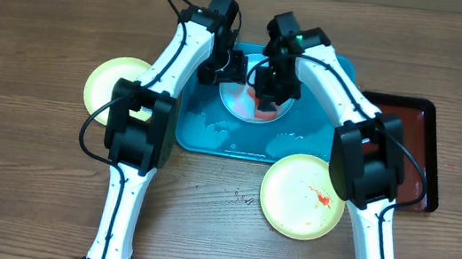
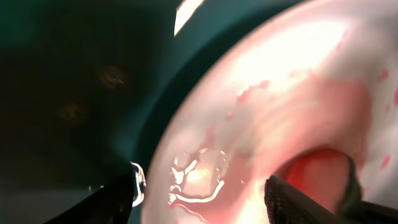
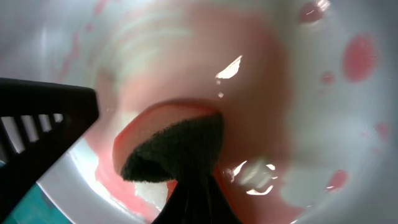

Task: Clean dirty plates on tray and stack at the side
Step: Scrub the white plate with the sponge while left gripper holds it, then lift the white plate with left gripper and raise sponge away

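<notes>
Two grippers meet over one pale blue-white round plastic plate (image 1: 236, 103), which lies in the large turquoise-blue rectangular plastic tray (image 1: 190, 137) directly beneath them, so whatever is rubbed off falls inside the raised rim. The right gripper (image 1: 270, 88) pinches a red sponge with a dark scouring face (image 3: 174, 149) and presses it onto the plate's floor just below its fingertips. Pink, watery smear rings the sponge on every side, which reads as sauce loosened rather than cleared, so I judge the scrubbing under way and not finished. The left gripper (image 1: 226, 68) stands across from the sponge with its fingers (image 2: 106, 202) spread wide, one outside the plate's rim over the tray and the other over the plate's inside. That straddle looks meant to stop the plate sliding under the rubbing, though I cannot tell whether the fingers actually touch it. Behind the right gripper, toward its arm's base, a pale yellow-green round plastic plate with red spots (image 1: 303, 195) lies on the wooden table (image 1: 25, 201) with its edge at the tray's near rim, probably next in line for cleaning. Beyond the left gripper's arm, a second pale yellow-green plate (image 1: 104, 86) rests on the table beside the tray. No red shows on its visible part, so it is likely the start of the stack. A narrow dark red, black-rimmed tray (image 1: 415, 127) sits outboard of the right arm, with no gripper near it.
</notes>
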You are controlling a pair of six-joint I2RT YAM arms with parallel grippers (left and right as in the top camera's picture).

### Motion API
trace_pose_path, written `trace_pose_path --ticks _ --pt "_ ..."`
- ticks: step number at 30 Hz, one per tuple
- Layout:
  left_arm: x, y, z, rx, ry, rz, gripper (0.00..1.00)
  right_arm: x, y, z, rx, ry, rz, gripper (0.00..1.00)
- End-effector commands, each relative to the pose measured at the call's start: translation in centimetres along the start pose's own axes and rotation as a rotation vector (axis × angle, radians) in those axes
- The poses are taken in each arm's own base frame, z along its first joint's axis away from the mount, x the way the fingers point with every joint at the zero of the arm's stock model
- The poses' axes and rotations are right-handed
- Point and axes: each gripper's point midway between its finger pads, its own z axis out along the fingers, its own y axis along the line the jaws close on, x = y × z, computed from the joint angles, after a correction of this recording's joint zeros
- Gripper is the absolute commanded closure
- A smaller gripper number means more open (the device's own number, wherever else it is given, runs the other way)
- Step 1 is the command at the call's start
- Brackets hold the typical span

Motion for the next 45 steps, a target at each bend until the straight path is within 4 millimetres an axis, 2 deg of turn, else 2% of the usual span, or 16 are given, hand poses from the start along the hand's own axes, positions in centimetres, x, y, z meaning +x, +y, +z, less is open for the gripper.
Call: trace_pose_path --ticks 1,3,4,6,8,9,13,18,19,21,22,24,30,35,39,45 --pt "1.1 1.6 1.8 -0.039 0.033 -0.053 0.37 -1.2 -0.5 -0.2 -0.024 -0.022 0.034 0.96" --pt "1.3 1.8 2.3 -0.04 0.036 -0.054 0.42 -1.5 -0.7 -0.3 -0.026 -0.033 0.038 0.96" --pt "1.3 1.9 2.4 -0.04 0.036 -0.053 0.5 -1.7 -0.8 -0.3 -0.027 -0.038 0.04 0.96" --pt "1.4 2.0 2.6 -0.04 0.038 -0.054 0.76 -2.1 -1.0 -0.4 -0.03 -0.051 0.042 0.96" --pt "1.5 1.9 2.6 -0.04 0.039 -0.054 0.93 -2.5 -1.1 -0.6 -0.034 -0.065 0.043 0.96" --pt "1.5 2.0 2.6 -0.041 0.039 -0.054 0.96 -2.7 -1.1 -0.8 -0.036 -0.074 0.043 0.96" --pt "1.3 2.1 2.6 -0.047 0.033 -0.052 0.96 -3.9 -0.9 -2.9 -0.05 -0.112 0.046 0.96" --pt "1.0 2.1 1.7 -0.047 0.022 -0.039 0.96 -4.5 -0.1 -8.1 -0.077 -0.168 0.032 0.96" --pt "0.6 2.2 0.7 -0.054 0.01 -0.029 0.96 -4.7 -0.1 -10.1 -0.081 -0.197 0.021 0.96" --pt "0.2 2.4 -0.8 -0.077 -0.017 -0.009 0.96 -5.0 -0.6 -12.3 -0.085 -0.231 0.033 0.96" --pt "-0.3 2.9 -2.9 -0.126 -0.059 0.005 0.96 -5.1 -1.5 -14.0 -0.086 -0.258 0.05 0.96" --pt "-0.9 3.6 -5.7 -0.196 -0.118 0.018 0.96 -5.2 -2.9 -15.4 -0.082 -0.276 0.077 0.96" --pt "-2.1 4.1 -14.8 -0.37 -0.326 0.037 0.96 -5.1 -6.6 -16.4 -0.063 -0.269 0.155 0.96" --pt "-2.2 3.6 -21.5 -0.516 -0.502 0.048 0.96 -4.9 -7.8 -16.6 -0.055 -0.263 0.177 0.96" --pt "-1.8 3.0 -24.4 -0.645 -0.591 0.063 0.96 -5.0 -7.9 -16.6 -0.052 -0.264 0.177 0.96" --pt "-1.2 1.7 -26.1 -0.823 -0.688 0.067 0.96 -5.0 -8.0 -16.6 -0.045 -0.265 0.178 0.96"
